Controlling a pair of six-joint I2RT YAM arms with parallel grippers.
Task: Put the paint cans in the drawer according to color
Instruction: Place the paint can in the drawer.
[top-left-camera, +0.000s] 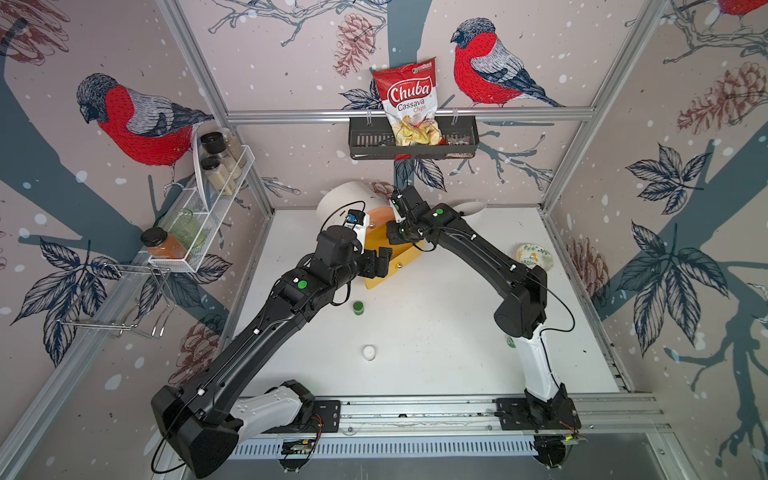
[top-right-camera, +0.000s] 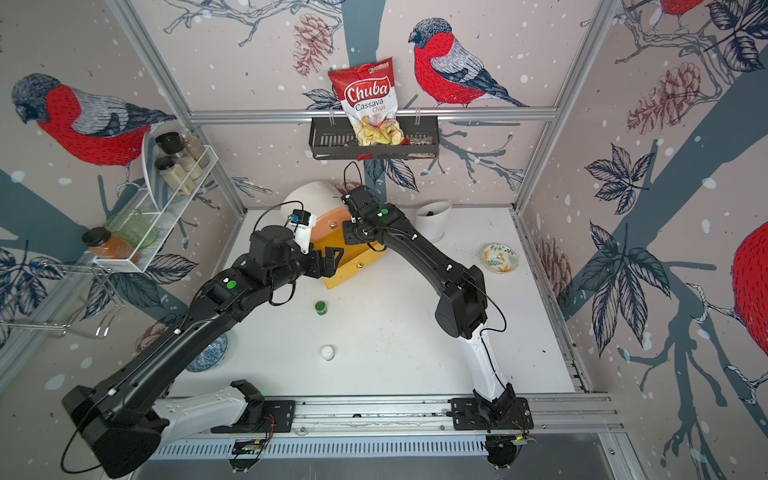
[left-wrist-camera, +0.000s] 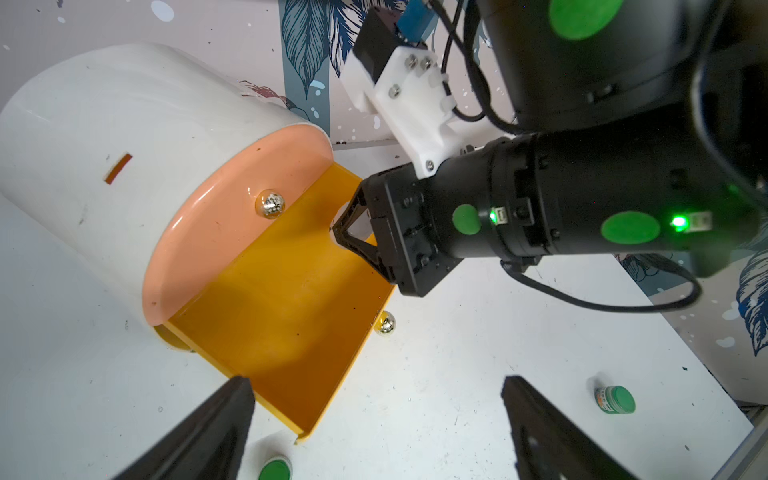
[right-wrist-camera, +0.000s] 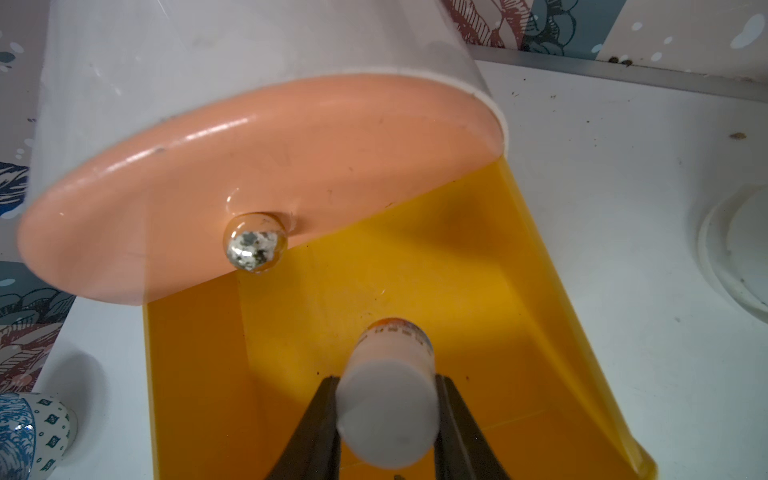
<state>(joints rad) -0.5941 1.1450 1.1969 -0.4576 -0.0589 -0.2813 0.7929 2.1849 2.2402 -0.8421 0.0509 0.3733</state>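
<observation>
Right jaws (right-wrist-camera: 386, 378): narrow, clamped on a white-lid can (right-wrist-camera: 386, 419), one finger on each side, lid end facing the wrist camera.
Held can: over the inside of the open yellow drawer (left-wrist-camera: 291, 299), near the peach front (left-wrist-camera: 216, 232). Cannot tell if it touches the drawer floor.
Left jaws (left-wrist-camera: 372, 384): spread wide, holding nothing, by the yellow drawer's front end.
Drawer chest (top-left-camera: 345, 195): white, arched top, at the back of the counter (top-left-camera: 436, 332). Peach front is shut, yellow drawer below it stands open, brass knob (left-wrist-camera: 384, 324) on its front.
Green can (top-left-camera: 358, 308): upright on the counter, just in front of the yellow drawer, seen in both top views.
White can (top-left-camera: 369, 352): upright, mid counter, closer to the arm bases.
Second green can (left-wrist-camera: 617, 400): on the counter beside the right arm.
</observation>
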